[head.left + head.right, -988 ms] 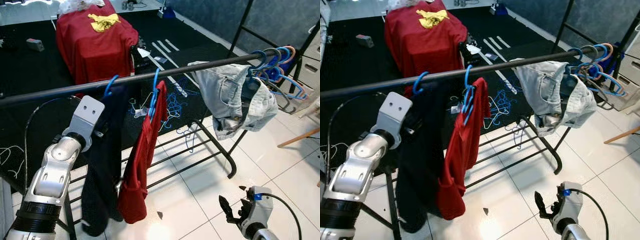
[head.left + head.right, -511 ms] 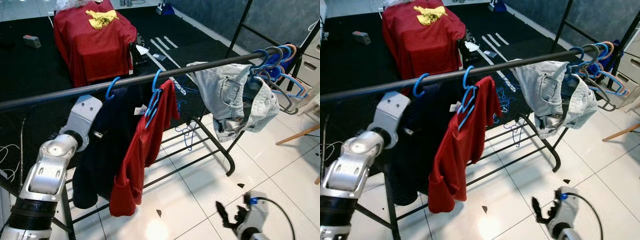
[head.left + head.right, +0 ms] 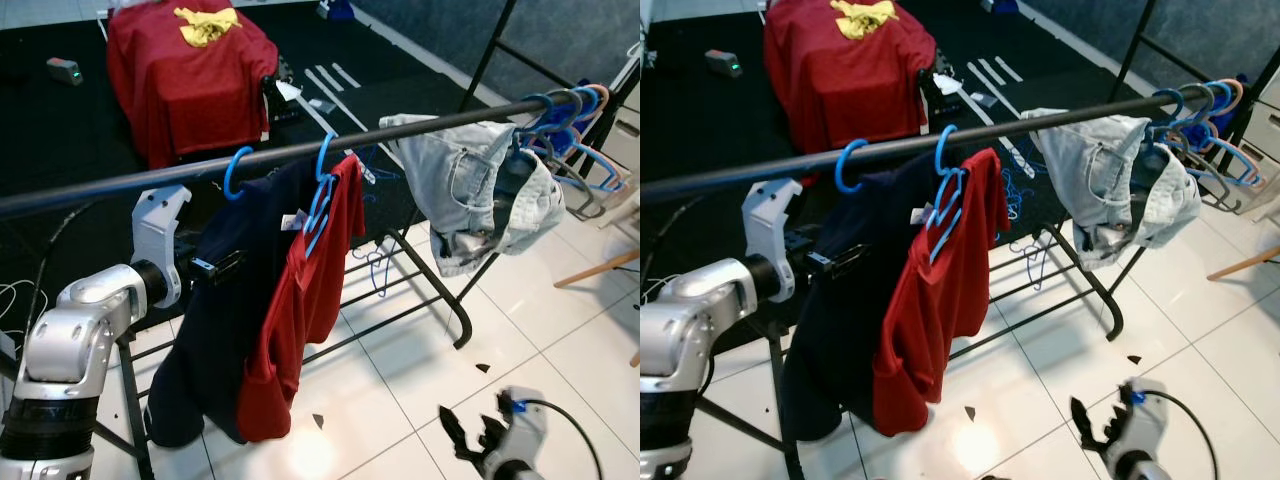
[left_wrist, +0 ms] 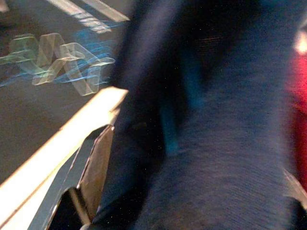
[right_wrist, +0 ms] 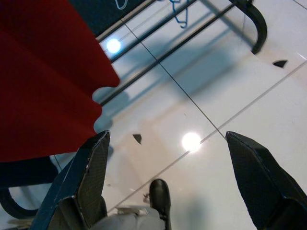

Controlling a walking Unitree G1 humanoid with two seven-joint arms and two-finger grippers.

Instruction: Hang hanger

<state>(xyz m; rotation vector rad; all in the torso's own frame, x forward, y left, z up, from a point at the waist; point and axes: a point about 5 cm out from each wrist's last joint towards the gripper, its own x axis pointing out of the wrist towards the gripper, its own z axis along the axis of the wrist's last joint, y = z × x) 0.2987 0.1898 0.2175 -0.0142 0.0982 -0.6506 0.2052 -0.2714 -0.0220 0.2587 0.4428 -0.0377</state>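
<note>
A black rail (image 3: 420, 125) crosses the view at chest height. On it hangs a blue hanger hook (image 3: 237, 172) carrying a dark navy garment (image 3: 225, 330). Beside it, another blue hanger (image 3: 320, 195) carries a red shirt (image 3: 315, 290). My left gripper (image 3: 222, 266) reaches level from the left and touches the navy garment's upper edge. The left wrist view is pressed close to the navy cloth (image 4: 216, 143), with a blue hanger strip under it. My right gripper (image 5: 182, 177) hangs low over the white tiles, open and holding nothing.
Denim jeans (image 3: 480, 195) drape over the rail to the right. A bunch of bare hangers (image 3: 575, 135) crowds its far right end. Behind stand a red-covered block (image 3: 185, 75) on a black mat and loose blue hangers (image 3: 375, 265). The rack's lower bars (image 3: 400, 320) cross the floor.
My left arm has moved in and turned, so its gripper now shows at the navy garment's left edge. Both hung garments swung out and settled. The right arm stays low.
</note>
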